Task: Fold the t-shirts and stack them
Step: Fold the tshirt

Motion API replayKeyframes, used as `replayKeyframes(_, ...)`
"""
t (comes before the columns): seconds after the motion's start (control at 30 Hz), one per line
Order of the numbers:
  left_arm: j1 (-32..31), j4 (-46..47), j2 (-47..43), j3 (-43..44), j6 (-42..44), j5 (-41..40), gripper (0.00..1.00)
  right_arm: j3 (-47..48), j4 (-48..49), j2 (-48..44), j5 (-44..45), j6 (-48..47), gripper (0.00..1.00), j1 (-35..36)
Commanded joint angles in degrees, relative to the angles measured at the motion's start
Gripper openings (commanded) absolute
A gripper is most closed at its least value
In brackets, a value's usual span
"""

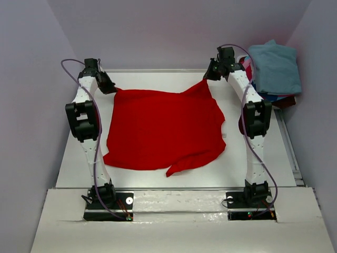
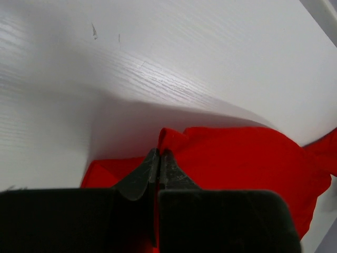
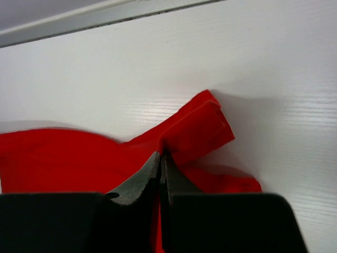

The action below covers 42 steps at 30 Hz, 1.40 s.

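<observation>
At the table's (image 1: 73,158) far edge, the left claw (image 1: 108,84) and the right claw (image 1: 210,74) are each pinched shut on cloth of the red shirt (image 1: 163,129). The left one grips its far-left corner, the right one its far-right corner, lifted a little off the table. Each wrist view shows the jaws closed with a red fold caught between them; past the right claw's tip (image 3: 160,155) a short doubled tab, perhaps a sleeve, hangs from the grip.

What matters next is this: the held edge runs left to right along the table's far side, and the rest of the shirt lies spread from both claws toward the table's near edge, where its hem is ragged and a flap trails near the middle. Each arm has its own corner, so neither is better placed. A fold or a smoothing pull would likely need both to travel together.

Beyond the table's far-right corner sits a pile (image 1: 274,68) of other shirts, teal on top, closer to the right arm.
</observation>
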Motion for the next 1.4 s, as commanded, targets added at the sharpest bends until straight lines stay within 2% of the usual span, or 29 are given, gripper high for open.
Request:
replayKeyframes(0.0, -0.18, -0.88, -7.21, -2.35, -1.00, -0.85, 0.06, -3.91, 0.84, -6.68, -0.75, -0.20, 0.07, 0.74)
replayKeyframes(0.3, -0.18, -1.41, -10.91, -6.13, -1.87, -1.02, 0.06, -13.32, 1.46, -12.83, -0.75, 0.95, 0.07, 1.27)
replayKeyframes(0.63, -0.18, -0.97, -16.62, -14.13, -3.37, -2.51, 0.06, -21.93, 2.86, -19.78, -0.75, 2.09, 0.07, 1.27)
replayKeyframes(0.87, -0.18, -1.49, -18.03, -15.54, -3.63, -3.74, 0.06, -26.94, 2.86, -23.56, 0.56, 2.44, 0.07, 1.27)
replayKeyframes(1.37, 1.49, 0.17, -20.40, -21.87, -5.30, -1.55, 0.06, -29.06, -4.34, -24.27, 6.89, 6.13, 0.07, 1.27)
